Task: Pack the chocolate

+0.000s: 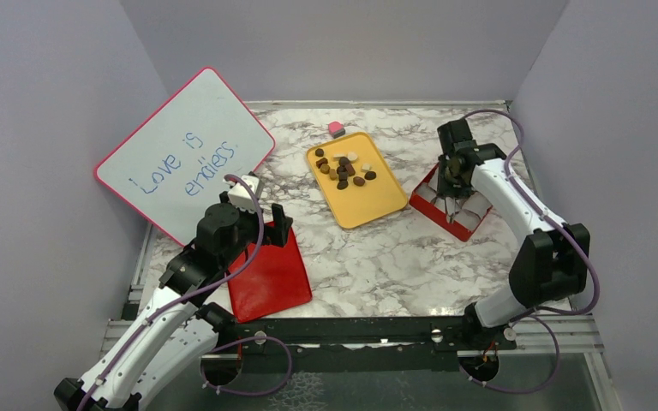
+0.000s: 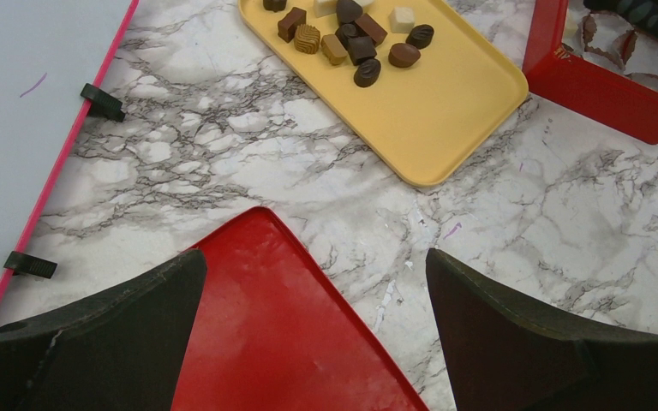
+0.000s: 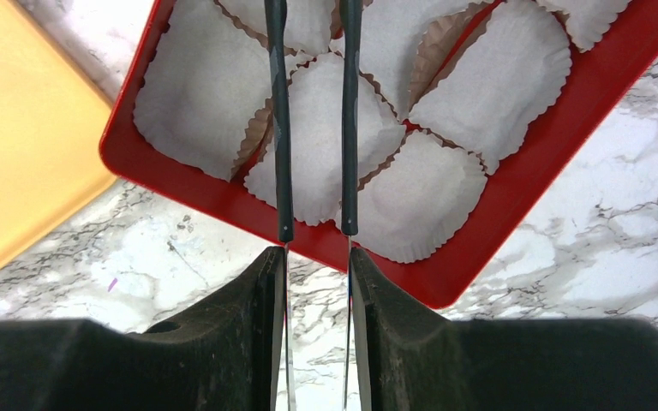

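Observation:
The chocolate [image 1: 343, 168] [image 2: 351, 38], several dark, light brown and cream pieces, lies heaped at the far end of a yellow tray [image 1: 368, 205] [image 2: 445, 111]. My right gripper [image 1: 452, 193] [image 3: 315, 253] hangs over a red box [image 1: 428, 201] [image 3: 480, 223] lined with white paper cups [image 3: 317, 128]. It is shut on thin metal tongs [image 3: 283, 171], whose two dark-sleeved arms stand slightly apart over the cups with nothing between them. My left gripper [image 1: 266, 227] [image 2: 315, 257] is wide open and empty above a red lid [image 1: 270, 278] [image 2: 274, 342].
A pink-framed whiteboard [image 1: 184, 158] [image 2: 26, 128] with handwriting leans at the left. A small pink cube [image 1: 336, 129] sits behind the yellow tray. Grey walls close in three sides of the marble table [image 1: 377, 257].

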You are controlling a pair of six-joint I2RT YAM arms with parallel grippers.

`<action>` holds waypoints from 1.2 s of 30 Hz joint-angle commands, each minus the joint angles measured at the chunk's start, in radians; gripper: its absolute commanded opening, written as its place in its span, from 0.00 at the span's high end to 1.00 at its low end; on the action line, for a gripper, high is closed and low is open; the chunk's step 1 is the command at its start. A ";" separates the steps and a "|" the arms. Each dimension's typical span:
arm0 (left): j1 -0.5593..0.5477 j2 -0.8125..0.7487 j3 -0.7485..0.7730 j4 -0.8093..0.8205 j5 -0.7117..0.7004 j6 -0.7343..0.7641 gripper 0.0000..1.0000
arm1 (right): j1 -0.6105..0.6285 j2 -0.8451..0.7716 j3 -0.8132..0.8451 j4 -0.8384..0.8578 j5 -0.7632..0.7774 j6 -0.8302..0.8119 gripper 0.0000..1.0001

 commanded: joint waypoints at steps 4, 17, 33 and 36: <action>-0.002 0.011 -0.006 0.010 0.000 0.004 0.01 | -0.005 -0.116 0.066 -0.041 -0.078 -0.021 0.65; -0.001 -0.005 -0.009 0.009 -0.015 0.004 0.01 | 0.023 -0.202 0.071 0.033 -0.240 -0.081 0.65; -0.001 -0.007 -0.006 0.005 -0.014 0.004 0.01 | 0.267 -0.069 0.010 0.154 -0.309 -0.140 0.63; -0.001 -0.012 -0.006 0.004 -0.012 0.005 0.01 | 0.310 -0.017 0.022 0.166 -0.276 -0.155 0.62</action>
